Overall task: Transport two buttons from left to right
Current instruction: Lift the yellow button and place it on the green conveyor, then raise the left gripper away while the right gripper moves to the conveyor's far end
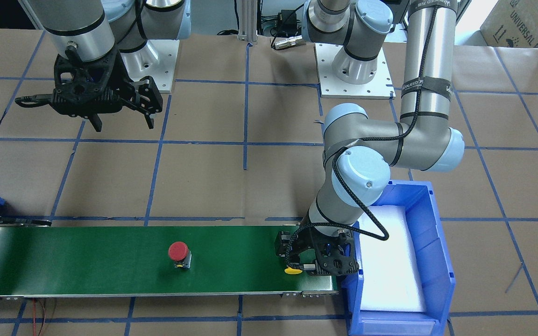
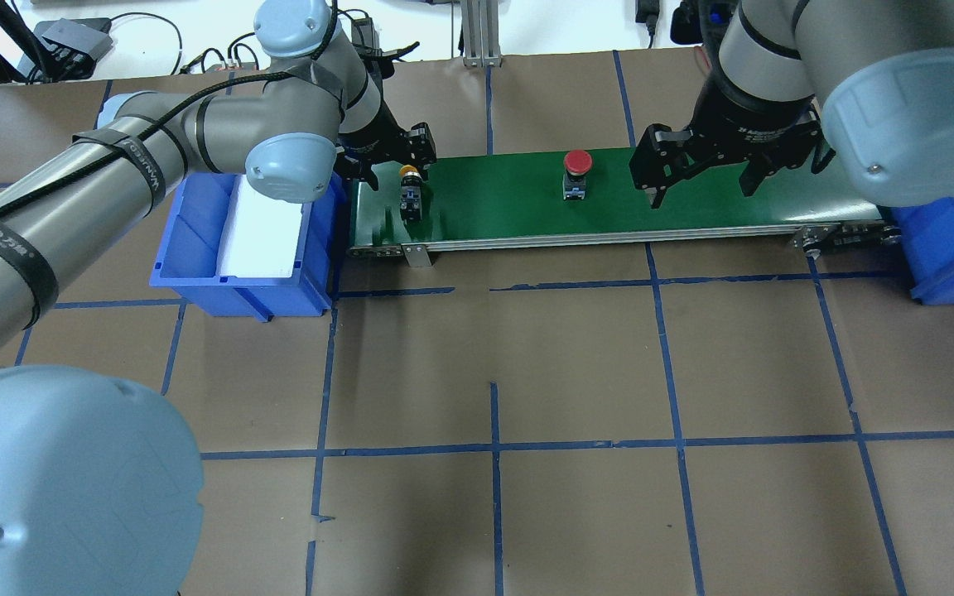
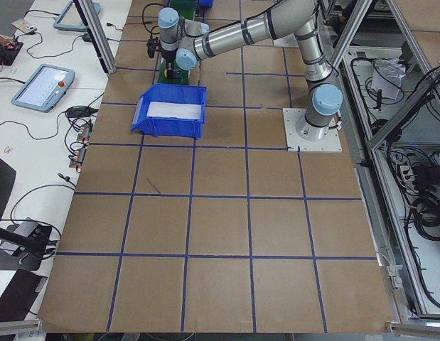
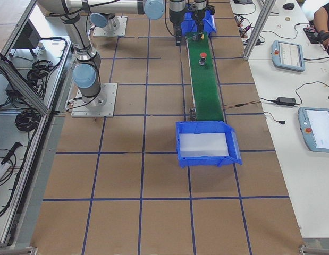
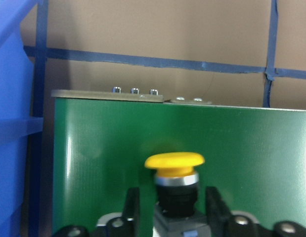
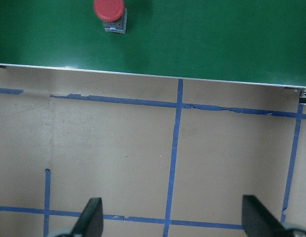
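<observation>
Both buttons are out on the green belt (image 2: 510, 207), so the first leg looks done and the second is not yet started. The yellow button (image 5: 174, 163) lies on its side at the belt's left end, just beside the left blue bin (image 2: 195, 277). The left fingers (image 5: 131, 210) sit either side of its body; a sliver of belt shows on each side, so they seem slack rather than clamped (only the wrist view shows this clearly). The red button (image 2: 577, 161) stands upright near mid-belt, alone. The right fingers (image 6: 92, 219) hang spread wide, holding nothing, over the brown surface (image 2: 576, 356) on the belt's near side. Neither button is in the right blue bin (image 2: 941, 277).
</observation>
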Motion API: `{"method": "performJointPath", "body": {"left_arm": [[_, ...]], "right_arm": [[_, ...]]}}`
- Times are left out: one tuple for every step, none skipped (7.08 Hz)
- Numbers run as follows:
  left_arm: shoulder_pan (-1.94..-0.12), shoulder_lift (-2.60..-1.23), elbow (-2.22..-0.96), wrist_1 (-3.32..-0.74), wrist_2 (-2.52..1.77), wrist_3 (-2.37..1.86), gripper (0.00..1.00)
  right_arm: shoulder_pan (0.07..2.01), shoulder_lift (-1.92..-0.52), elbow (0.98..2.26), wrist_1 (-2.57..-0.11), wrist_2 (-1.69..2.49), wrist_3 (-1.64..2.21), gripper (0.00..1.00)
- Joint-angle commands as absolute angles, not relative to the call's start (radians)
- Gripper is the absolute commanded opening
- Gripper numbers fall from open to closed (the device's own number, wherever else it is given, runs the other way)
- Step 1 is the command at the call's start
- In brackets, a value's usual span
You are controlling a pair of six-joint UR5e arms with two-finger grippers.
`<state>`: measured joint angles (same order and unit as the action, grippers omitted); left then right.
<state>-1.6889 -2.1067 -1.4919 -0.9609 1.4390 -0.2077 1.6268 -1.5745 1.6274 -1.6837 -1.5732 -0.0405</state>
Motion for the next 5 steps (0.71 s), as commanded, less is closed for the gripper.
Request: {"method": "performJointPath", "body": {"left_arm": [[-1.689,-2.047,-1.485,-1.035,1.45,-0.193,1.0],[-1.689,-1.995,-1.486,-1.146,1.45,-0.193,1.0],[-1.689,-1.924,-1.491,-1.242,1.451,-0.189,1.0],[-1.681,-1.852,-1.508,-1.3,1.469,-0.16,1.0],[-1.663,-1.797,-1.502,-1.396,1.594,-0.105,1.0]], "right_arm": [[1.625,-1.571,1.621,-1.687,-1.572,-0.041,1.0],[1.618,-1.563,1.618,-1.69,-1.571,-0.046,1.0],[1.614,-1.53,1.586,-1.672,-1.566,-0.082,1.0],[1.614,-1.49,1.509,-1.643,-1.566,-0.095,1.0],[1.614,-1.427,1.424,-1.611,-1.566,-0.103,1.0]]}}
